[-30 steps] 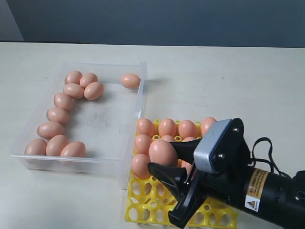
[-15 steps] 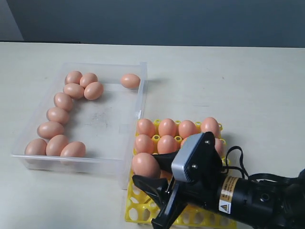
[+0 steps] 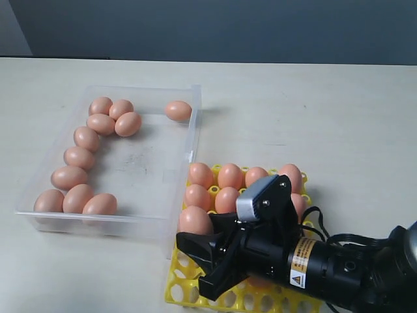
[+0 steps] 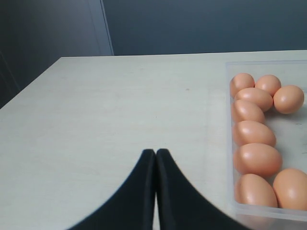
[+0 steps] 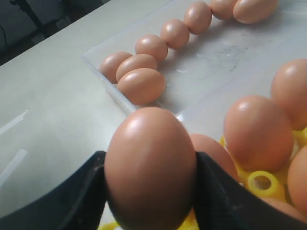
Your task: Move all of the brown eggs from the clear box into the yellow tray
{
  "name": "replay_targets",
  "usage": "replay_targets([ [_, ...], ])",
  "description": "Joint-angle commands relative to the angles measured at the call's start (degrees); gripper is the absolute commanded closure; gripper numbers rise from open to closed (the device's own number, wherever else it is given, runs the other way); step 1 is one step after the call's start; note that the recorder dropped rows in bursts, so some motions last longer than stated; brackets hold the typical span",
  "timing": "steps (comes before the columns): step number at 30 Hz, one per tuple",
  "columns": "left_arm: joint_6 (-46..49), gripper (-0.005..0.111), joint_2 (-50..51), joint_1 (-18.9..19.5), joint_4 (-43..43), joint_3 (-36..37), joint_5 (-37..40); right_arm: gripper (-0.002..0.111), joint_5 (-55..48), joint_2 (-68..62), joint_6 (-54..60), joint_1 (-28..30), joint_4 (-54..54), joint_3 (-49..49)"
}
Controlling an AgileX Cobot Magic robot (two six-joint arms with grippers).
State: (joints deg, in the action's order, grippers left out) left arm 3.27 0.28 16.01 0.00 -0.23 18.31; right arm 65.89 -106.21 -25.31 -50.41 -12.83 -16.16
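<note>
A warning-triangle label (image 3: 299,266) marks the right arm (image 3: 345,277).

The clear box (image 3: 195,124) is seen from above by the exterior view, lengthwise from low beside it by the left wrist view, and closely from the yellow tray (image 3: 182,290) by the right wrist view; its brown eggs (image 3: 80,158) are shared.

Box (image 3: 196,127) left of tray (image 3: 184,287); eggs (image 3: 80,157) in both

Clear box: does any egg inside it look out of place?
Yes, mildly: one brown egg lies alone by the far right corner of the clear box, apart from the other eggs lining the left side.
</note>
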Motion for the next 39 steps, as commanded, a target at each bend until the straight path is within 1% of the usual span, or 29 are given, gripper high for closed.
replay_targets([
  [1, -0.03, 0.106, -0.28, -0.26, 0.00, 0.23, -0.63, 0.109, -5.15, -0.31, -3.22, 0.01, -1.22, 0.41],
  [3, -0.03, 0.106, -0.28, -0.26, 0.00, 0.23, -0.63, 0.109, -4.92, -0.31, -3.22, 0.01, -2.14, 0.41],
  [5, -0.03, 0.106, -0.28, -0.26, 0.00, 0.23, -0.63, 0.104, -4.92, -0.31, -3.22, 0.01, -2.28, 0.41],
  [7, -0.03, 0.106, -0.28, -0.26, 0.00, 0.23, -0.63, 0.095, -5.13, -0.31, -3.22, 0.01, -2.28, 0.41],
  [10, -0.03, 0.106, -0.28, -0.26, 0.00, 0.23, -0.63, 0.079, -5.00, -0.31, -3.22, 0.01, -2.17, 0.41],
  [18, -0.03, 0.106, -0.28, -0.26, 0.00, 0.23, -0.63, 0.065, -4.10, -0.31, -3.22, 0.01, -2.17, 0.41],
  [21, -0.03, 0.106, -0.28, -0.26, 0.00, 0.23, -0.63, 0.063, -4.10, -0.20, -3.22, 0.01, -2.28, 0.41],
  [26, -0.03, 0.106, -0.28, -0.26, 0.00, 0.23, -0.63, 0.063, -4.10, 0.34, -3.22, 0.01, -3.12, 0.41],
  [29, -0.03, 0.106, -0.28, -0.26, 0.00, 0.23, -0.63, 0.063, -4.23, 3.77, -3.22, 0.01, -3.12, 0.41],
  [31, -0.03, 0.106, -0.28, -0.26, 0.00, 0.23, -0.63, 0.063, -7.81, 6.55, -2.67, 0.01, -3.12, 0.41],
  [32, -0.03, 0.106, -0.28, -0.26, 0.00, 0.23, -0.63, 0.063, -12.49, 8.25, 0.04, 0.01, -3.01, 0.41],
  [34, -0.03, 0.106, -0.28, -0.26, 0.00, 0.23, -0.63, 0.063, -16.56, 10.58, 2.16, 0.01, -3.00, 0.41],
  [39, -0.03, 0.106, -0.28, -0.26, 0.00, 0.23, -0.63, 0.063, -20.19, 12.18, 5.01, 0.01, -3.00, 0.41],
])
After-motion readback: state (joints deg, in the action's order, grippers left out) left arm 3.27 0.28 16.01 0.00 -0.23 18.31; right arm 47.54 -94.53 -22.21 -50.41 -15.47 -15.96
